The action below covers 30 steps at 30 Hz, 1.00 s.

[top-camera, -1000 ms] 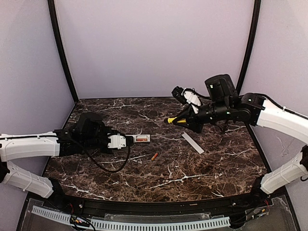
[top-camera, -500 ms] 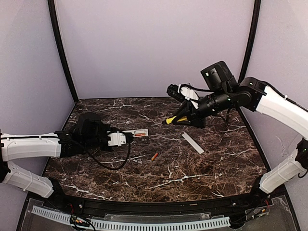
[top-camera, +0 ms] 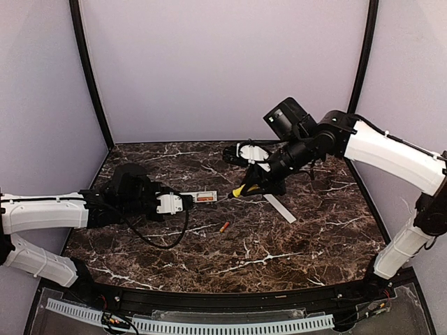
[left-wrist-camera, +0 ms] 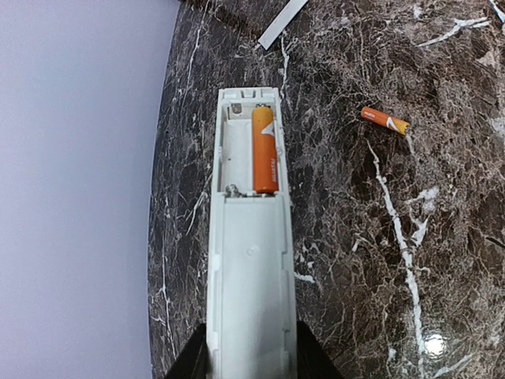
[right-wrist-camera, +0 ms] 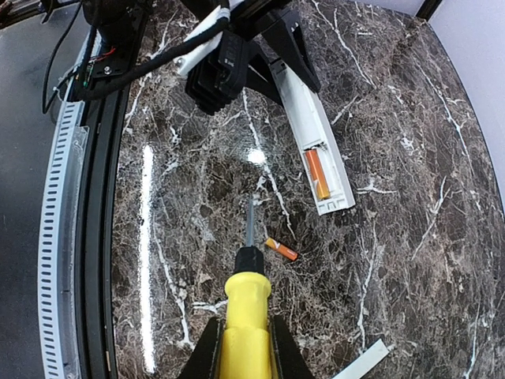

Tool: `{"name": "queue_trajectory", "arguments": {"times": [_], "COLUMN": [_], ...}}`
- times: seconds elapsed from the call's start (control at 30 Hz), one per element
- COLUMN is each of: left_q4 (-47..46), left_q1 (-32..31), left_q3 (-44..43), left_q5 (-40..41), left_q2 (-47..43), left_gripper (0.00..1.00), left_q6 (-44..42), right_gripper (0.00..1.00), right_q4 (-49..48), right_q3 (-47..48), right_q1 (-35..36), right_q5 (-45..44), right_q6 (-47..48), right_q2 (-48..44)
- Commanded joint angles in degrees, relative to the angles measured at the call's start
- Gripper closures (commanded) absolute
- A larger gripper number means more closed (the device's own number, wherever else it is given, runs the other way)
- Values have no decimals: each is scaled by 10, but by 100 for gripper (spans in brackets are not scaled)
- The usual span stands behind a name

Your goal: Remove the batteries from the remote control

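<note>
The white remote control (top-camera: 203, 199) is held back-up above the marble, its near end clamped in my left gripper (top-camera: 184, 202). The left wrist view shows the remote (left-wrist-camera: 248, 260) between the gripper's (left-wrist-camera: 247, 359) shut jaws. Its open recess holds one orange battery (left-wrist-camera: 265, 150) beside an empty slot. A second battery (top-camera: 224, 227) lies loose on the table right of the remote (left-wrist-camera: 385, 120). My right gripper (top-camera: 251, 186) is shut on a yellow-handled screwdriver (right-wrist-camera: 246, 316). The blade points at the marble between the remote (right-wrist-camera: 312, 126) and the loose battery (right-wrist-camera: 281, 249).
A thin flat white strip (top-camera: 279, 207) lies on the marble to the right of the remote, under the right arm. A black rail and a slotted white strip (top-camera: 209, 324) run along the near table edge. Purple walls close in the back and sides.
The right arm has swung left and down with the screwdriver, bringing its tip close to the remote's far end. The left arm, remote and loose battery have not moved.
</note>
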<state>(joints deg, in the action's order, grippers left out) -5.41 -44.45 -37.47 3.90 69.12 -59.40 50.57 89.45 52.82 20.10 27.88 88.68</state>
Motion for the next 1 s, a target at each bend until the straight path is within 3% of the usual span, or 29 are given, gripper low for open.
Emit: {"name": "queue_trajectory", "arguments": {"times": [0.0, 0.4, 0.97], "left_q4": [1, -19, -23], "left_q1": [2, -15, -26], "left_q3": [11, 45, 46], "left_q5": [-52, -62, -46], "left_q2": [-33, -67, -69], "left_gripper": [100, 100, 100], "left_q6": [-13, -84, -96], "right_gripper": [100, 100, 100], "right_q4": [-5, 5, 20], "right_q3": [36, 90, 102], "right_q1": [6, 14, 25], "right_q5": [-16, -14, -47], "right_q6": [26, 39, 14], "right_q2": [24, 78, 119]}}
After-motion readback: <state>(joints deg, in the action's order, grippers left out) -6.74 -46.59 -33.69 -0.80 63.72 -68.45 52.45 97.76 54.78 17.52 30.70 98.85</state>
